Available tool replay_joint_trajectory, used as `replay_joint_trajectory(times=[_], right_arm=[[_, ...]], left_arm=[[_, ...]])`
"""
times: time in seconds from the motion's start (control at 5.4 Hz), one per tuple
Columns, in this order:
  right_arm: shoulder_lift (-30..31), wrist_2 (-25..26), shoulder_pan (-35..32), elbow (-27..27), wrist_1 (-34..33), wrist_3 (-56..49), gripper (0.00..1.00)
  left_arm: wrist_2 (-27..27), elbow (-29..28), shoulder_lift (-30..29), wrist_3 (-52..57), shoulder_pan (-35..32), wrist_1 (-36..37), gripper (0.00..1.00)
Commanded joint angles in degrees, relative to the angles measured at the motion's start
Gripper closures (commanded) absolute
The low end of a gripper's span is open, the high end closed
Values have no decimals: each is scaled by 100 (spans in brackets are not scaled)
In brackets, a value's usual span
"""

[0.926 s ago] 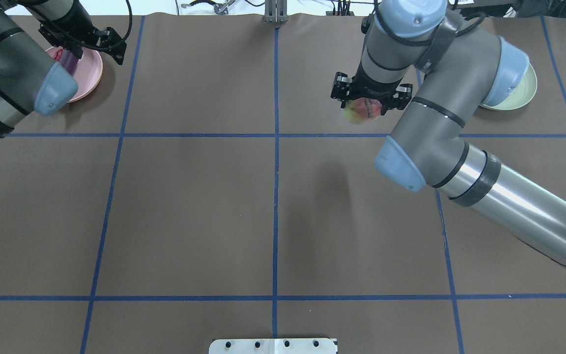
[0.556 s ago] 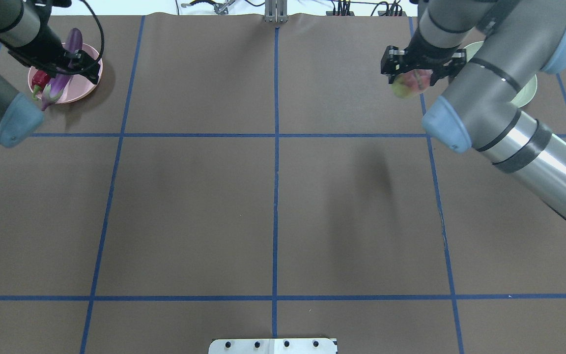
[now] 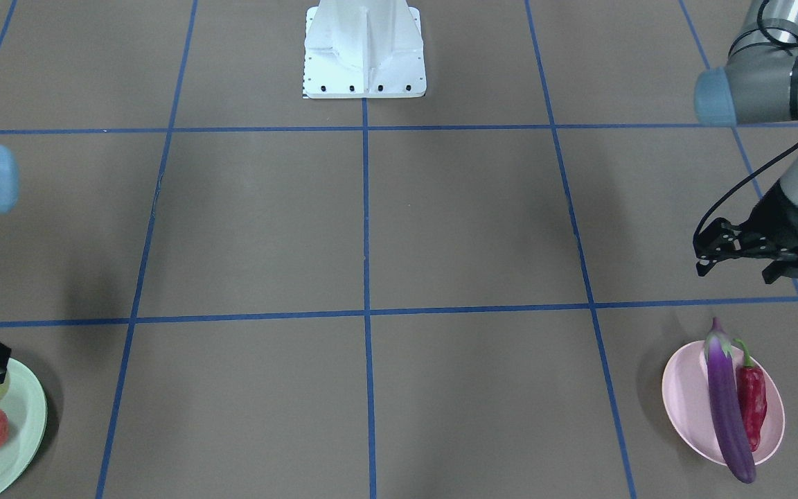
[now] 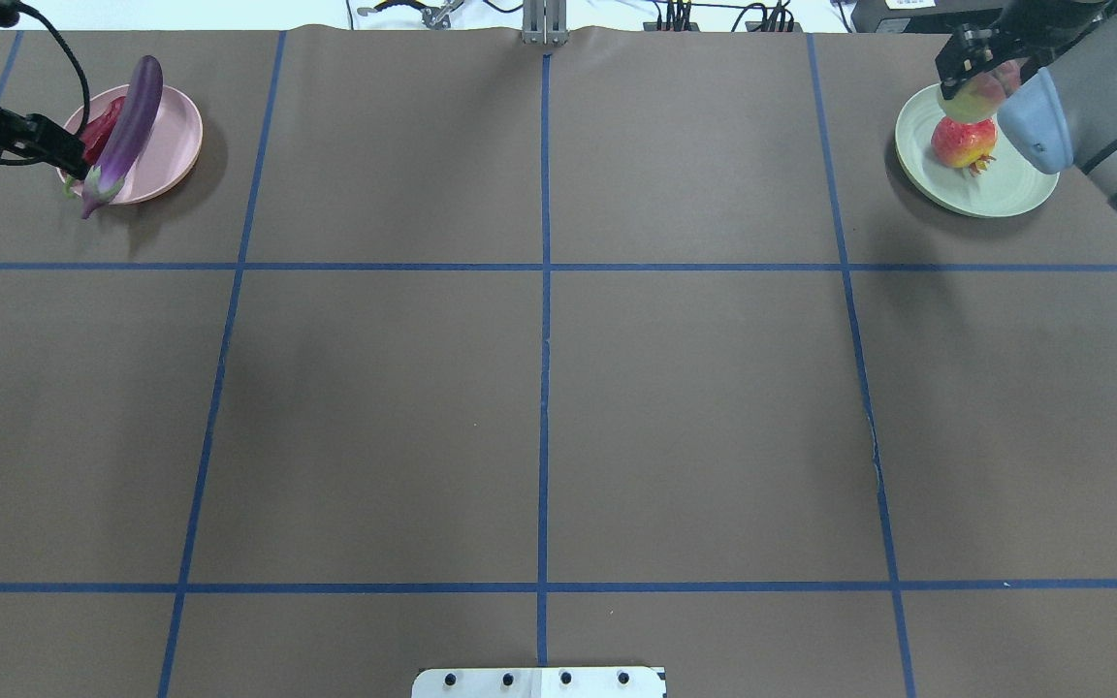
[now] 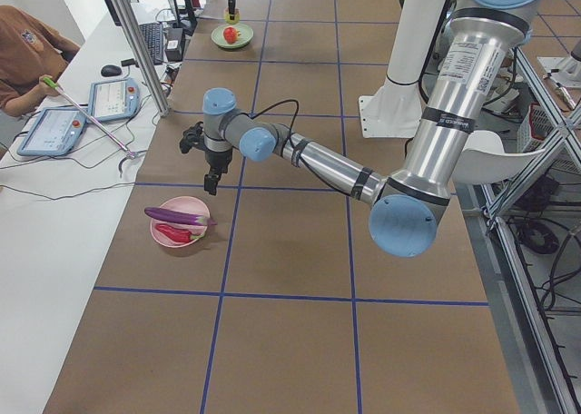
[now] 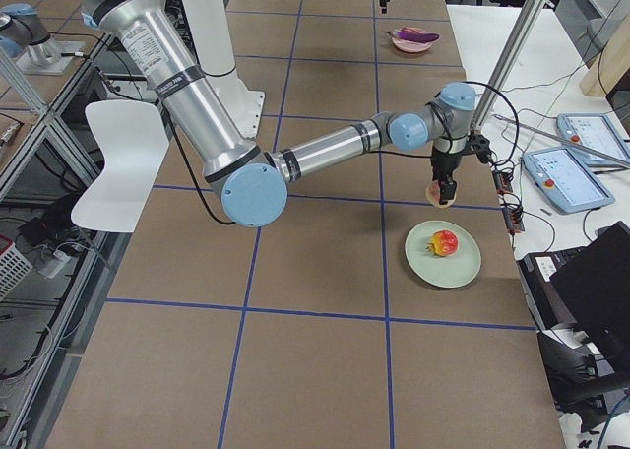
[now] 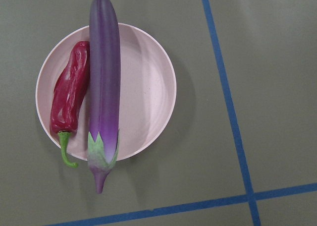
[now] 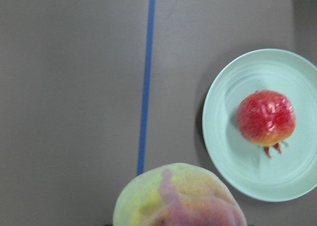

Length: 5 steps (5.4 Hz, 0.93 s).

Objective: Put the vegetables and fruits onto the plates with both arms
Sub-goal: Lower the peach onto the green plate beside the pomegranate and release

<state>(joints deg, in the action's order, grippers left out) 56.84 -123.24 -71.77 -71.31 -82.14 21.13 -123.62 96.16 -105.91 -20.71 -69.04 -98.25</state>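
Fingers of right gripper [image 4: 975,82] clasp the peach [image 8: 178,196] near the green plate [image 4: 995,204], last piece unplaced; left gripper [image 3: 735,269] gapes empty.

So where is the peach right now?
The peach is at the overhead view's far right, held in the air by the right gripper, by the edge of the green plate with the red fruit.

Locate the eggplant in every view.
Front-facing: eggplant lower right.
Overhead: eggplant upper left.
Exterior left: eggplant left of centre.
Exterior right: eggplant at top, far end.
Left wrist: eggplant centre-left.
Right wrist: not in it.
Shared landmark: the pink plate under it.
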Motion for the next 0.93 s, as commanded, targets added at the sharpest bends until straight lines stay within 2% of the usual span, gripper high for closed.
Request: replay_joint_trajectory(times=[0.0, 0.19, 0.37, 0.56, 0.74], right_arm=[[29, -104, -485, 888, 418, -1098, 100], [73, -104, -539, 1013, 436, -1268, 100], [56, -104, -505, 1310, 671, -1270, 100], [12, -86, -382, 1800, 1265, -1226, 100], [29, -51, -225, 1857, 1306, -1217, 100]], left_arm=[[-92, 96, 342, 1308, -494, 251, 0], [-83, 209, 447, 1925, -679, 558, 0], [-66, 236, 466, 1957, -707, 570, 0], [-48, 228, 475, 1957, -707, 570, 0], [-39, 228, 484, 1957, -707, 570, 0]])
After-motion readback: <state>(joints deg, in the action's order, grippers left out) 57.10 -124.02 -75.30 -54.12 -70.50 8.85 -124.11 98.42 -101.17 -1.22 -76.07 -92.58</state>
